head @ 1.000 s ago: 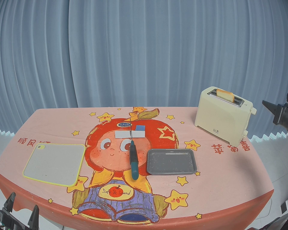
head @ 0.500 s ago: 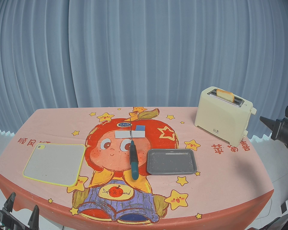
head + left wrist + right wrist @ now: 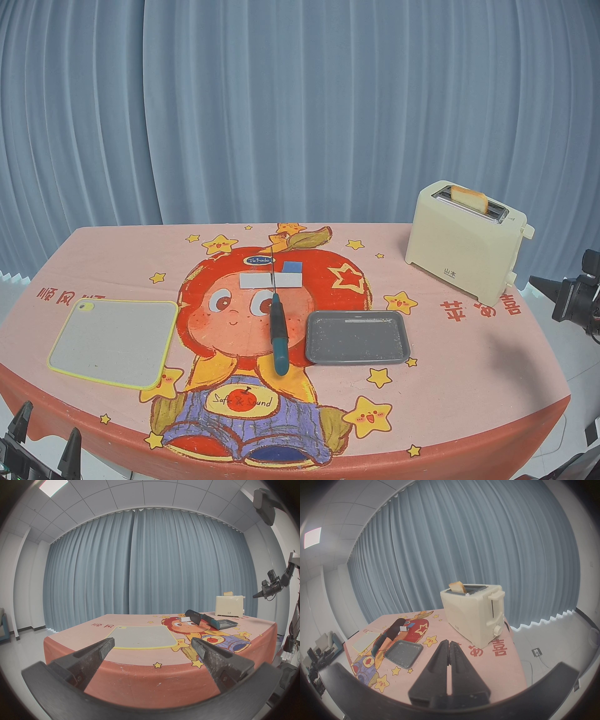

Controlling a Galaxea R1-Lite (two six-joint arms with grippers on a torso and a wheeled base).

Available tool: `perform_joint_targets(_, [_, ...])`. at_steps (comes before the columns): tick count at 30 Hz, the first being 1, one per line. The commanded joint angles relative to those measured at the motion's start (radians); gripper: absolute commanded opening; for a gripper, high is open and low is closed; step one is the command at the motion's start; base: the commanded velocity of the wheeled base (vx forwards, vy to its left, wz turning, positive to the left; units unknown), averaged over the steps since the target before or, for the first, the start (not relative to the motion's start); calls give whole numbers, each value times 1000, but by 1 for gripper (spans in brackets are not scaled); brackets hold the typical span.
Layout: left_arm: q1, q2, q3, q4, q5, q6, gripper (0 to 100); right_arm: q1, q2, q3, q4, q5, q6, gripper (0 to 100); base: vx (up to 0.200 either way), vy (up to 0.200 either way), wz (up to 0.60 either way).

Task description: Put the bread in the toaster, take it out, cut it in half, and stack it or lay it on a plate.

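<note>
Cream toaster (image 3: 462, 250), one bread slice (image 3: 470, 199), one plate (image 3: 356, 338), one knife (image 3: 279, 337)

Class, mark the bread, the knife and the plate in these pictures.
bread (image 3: 470, 199), head view, its exposed top edge.
knife (image 3: 279, 342), head view, its teal handle.
plate (image 3: 356, 337), head view, its bare middle.

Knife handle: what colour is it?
The knife handle is teal; clearest in the head view.
</note>
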Motion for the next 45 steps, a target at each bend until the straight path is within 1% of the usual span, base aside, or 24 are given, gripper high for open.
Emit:
perform_joint_targets(1, [0, 1, 18, 0, 0, 0, 100, -1, 51, 13, -1, 0, -2, 0, 0, 0, 0])
perform_joint_targets(6, [0, 0, 18, 0, 0, 0, 100, -1, 85, 11, -1, -9, -4, 0, 0, 0, 0])
perform_joint_targets(17, [0, 0, 18, 0, 0, -1, 100, -12, 126, -3, -1, -16, -7, 0, 0, 0, 0])
perform_joint_targets(18, [0, 1, 18, 0, 0, -1, 100, -10, 131, -3, -3, -26, -7, 0, 0, 0, 0])
perform_joint_targets(21, [0, 0, 18, 0, 0, -1, 100, -13, 143, -3, -3, -34, -7, 0, 0, 0, 0])
perform_joint_targets(25, [0, 1, 18, 0, 0, 0, 100, -36, 140, 0, -6, -32, -5, 0, 0, 0, 0])
perform_joint_targets(28, [0, 1, 18, 0, 0, 0, 100, -39, 141, -7, -4, -31, -4, 0, 0, 0, 0])
perform_joint_targets(32, [0, 1, 18, 0, 0, 0, 100, -93, 210, -47, -4, -28, -15, 0, 0, 0, 0])
perform_joint_targets(33, [0, 1, 18, 0, 0, 0, 100, -104, 249, -57, -7, -29, -32, 0, 0, 0, 0])
perform_joint_targets(35, [0, 1, 18, 0, 0, 0, 100, -104, 269, -50, -7, -31, -58, 0, 0, 0, 0])
perform_joint_targets(37, [0, 0, 18, 0, 0, -1, 100, -105, 275, -60, -7, -32, -73, 0, 0, 0, 0])
perform_joint_targets(45, [0, 0, 18, 0, 0, -1, 100, -98, 309, -80, -9, -37, -74, 0, 0, 0, 0])
